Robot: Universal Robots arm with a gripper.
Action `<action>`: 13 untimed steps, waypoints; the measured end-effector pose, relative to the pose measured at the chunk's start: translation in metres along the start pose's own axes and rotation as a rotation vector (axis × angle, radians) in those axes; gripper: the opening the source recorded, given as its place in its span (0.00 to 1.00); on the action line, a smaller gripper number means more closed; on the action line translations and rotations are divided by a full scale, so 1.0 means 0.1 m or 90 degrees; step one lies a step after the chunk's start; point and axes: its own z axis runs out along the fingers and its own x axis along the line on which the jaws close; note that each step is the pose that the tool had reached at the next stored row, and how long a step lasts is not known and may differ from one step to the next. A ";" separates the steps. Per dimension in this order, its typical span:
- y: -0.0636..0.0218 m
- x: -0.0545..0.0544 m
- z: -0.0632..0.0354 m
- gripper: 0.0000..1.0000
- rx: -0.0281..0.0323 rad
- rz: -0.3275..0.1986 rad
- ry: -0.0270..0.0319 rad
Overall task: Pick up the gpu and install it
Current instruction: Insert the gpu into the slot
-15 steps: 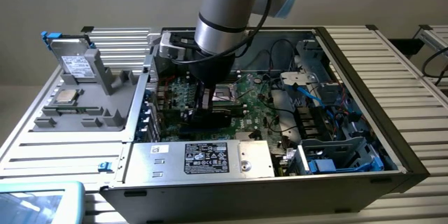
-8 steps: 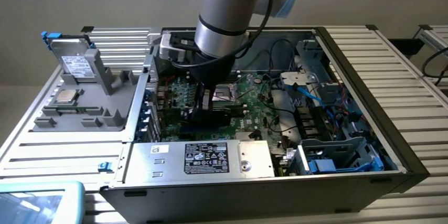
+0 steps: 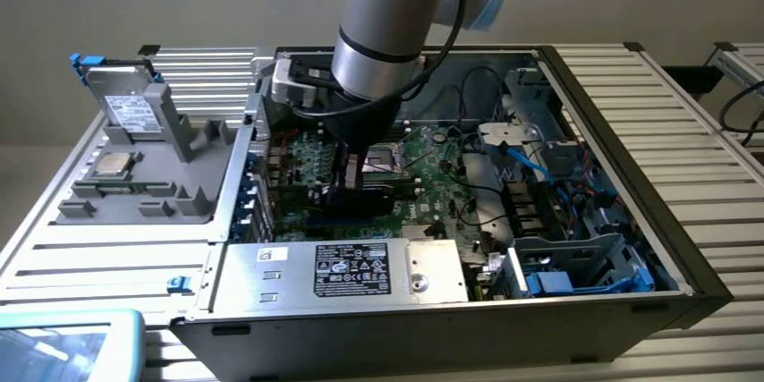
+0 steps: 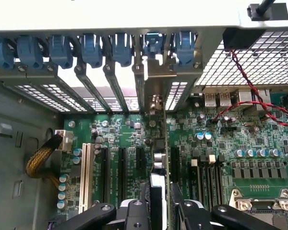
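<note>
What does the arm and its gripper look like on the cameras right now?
The arm is a silver-grey metal tube with light blue joint caps and a black band round it. A black cable runs down its side. The wrist end is black. In the wrist view the gripper is black, with jointed linkage bars fixed by silver bolts.

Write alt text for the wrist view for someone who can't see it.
The end effector holds the gpu edge-on over the motherboard of an open computer case, its bracket end toward the rear slot covers with blue latches. A red-and-black twisted wire crosses the board.
</note>
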 end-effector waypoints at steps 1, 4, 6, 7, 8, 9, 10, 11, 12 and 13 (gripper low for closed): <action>0.000 0.01 -0.002 0.27 0.0001 0.000 -0.0003; 0.009 0.01 -0.017 0.27 -0.0001 0.000 -0.0002; 0.010 0.01 -0.018 0.27 0.0000 0.000 -0.0003; 0.011 0.01 -0.018 0.27 0.0000 0.000 -0.0003; 0.012 0.01 -0.018 0.27 -0.0001 0.000 -0.0002; 0.012 0.02 -0.014 0.27 -0.0001 0.000 -0.0001; 0.013 0.02 -0.009 0.27 -0.0001 0.000 -0.0001; 0.013 0.03 -0.008 0.27 0.0000 -0.001 -0.0002; 0.014 0.03 -0.008 0.27 -0.0001 -0.001 0.0000; 0.014 0.03 -0.008 0.27 -0.0001 -0.001 0.0000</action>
